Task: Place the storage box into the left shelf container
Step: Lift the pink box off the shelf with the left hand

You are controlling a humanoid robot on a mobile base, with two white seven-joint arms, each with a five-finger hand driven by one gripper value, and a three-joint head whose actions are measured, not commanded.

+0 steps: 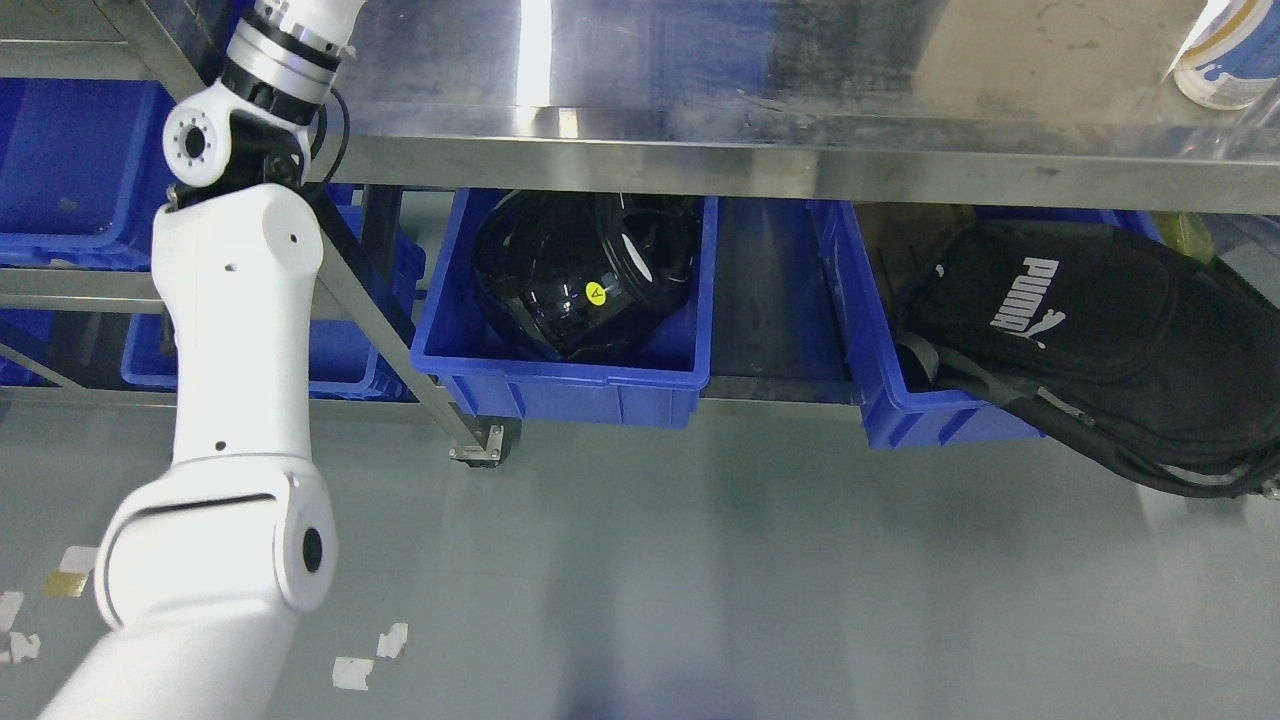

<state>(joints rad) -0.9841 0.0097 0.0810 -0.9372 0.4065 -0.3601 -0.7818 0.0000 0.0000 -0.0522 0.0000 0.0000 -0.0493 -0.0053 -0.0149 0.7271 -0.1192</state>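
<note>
One white robot arm [235,400] comes up from the 7 o'clock corner and reaches to 11 o'clock, where it goes off the top of the picture. It is the left arm. Its hand is past the top edge, so I cannot tell if the fingers are spread, pressed together or holding something. The right arm does not show at all.

The arm points up high, maybe because it works at a spot above the long shiny steel shelf [800,150] that runs across the top. That spot is hidden.

The storage box from the task cannot be picked out for sure. It may be up with the hidden hand, but that is only a guess.

Under the steel shelf, near the middle, sits an open blue plastic bin [570,385]. A shiny black round helmet-like thing [585,275] lies in it, with a small yellow sticker [596,293] on it. The bin keeps it from rolling away.

At 3 o'clock another blue plastic bin [880,390] holds a soft black backpack [1100,340] with white letters. The bag is too big, so it hangs over the front edge.

At 9 o'clock more blue plastic bins [70,180] sit on a lower rack behind the arm. They look like the left shelf containers, and one of them is likely where the box must go.

At 1 o'clock a white and blue can [1225,60] stands on the steel shelf, cut off by the corner.

Bits of white tape [370,655] lie on the grey floor [700,560] at 7 o'clock.
</note>
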